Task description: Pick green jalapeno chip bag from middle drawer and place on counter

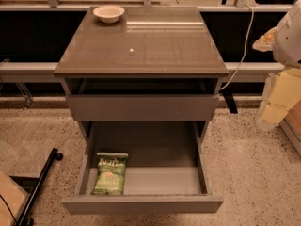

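Observation:
The green jalapeno chip bag [110, 173] lies flat in the front left corner of the middle drawer [155, 180], which is pulled wide open. The drawer above it [141, 107] is slightly open. The counter [141, 44] is the cabinet's glossy grey-brown top, with a tiny white speck near its middle. My gripper [278, 100] hangs at the right edge of the camera view under the white arm [289, 32]. It is well to the right of the cabinet, higher than the counter, and holds nothing that I can see.
A small white bowl [108, 13] stands at the counter's back left corner. A white cable [242, 46] hangs behind the cabinet on the right. A black pole [40, 182] lies on the speckled floor at the left.

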Robot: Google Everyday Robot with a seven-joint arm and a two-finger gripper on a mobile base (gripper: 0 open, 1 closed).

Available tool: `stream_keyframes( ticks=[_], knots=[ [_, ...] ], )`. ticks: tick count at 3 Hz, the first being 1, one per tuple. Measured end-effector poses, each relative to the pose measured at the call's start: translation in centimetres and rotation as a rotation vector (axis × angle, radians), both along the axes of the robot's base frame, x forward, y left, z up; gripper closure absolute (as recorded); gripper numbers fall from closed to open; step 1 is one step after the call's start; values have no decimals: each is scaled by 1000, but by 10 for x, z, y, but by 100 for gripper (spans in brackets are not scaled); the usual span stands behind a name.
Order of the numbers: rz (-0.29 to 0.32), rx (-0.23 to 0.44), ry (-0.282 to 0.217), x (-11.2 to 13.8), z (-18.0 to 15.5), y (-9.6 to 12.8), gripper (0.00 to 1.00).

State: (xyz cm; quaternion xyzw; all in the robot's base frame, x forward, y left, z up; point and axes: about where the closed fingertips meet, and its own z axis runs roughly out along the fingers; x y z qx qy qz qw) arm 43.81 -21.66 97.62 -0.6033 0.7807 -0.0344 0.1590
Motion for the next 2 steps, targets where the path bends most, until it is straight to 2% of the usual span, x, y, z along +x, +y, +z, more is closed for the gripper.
stream_keyframes(
  ticks=[1, 2],
  knots=[
    [0, 0, 0, 0, 0, 0, 0],
    [22, 41, -28, 11, -4, 6, 0]
  ],
)
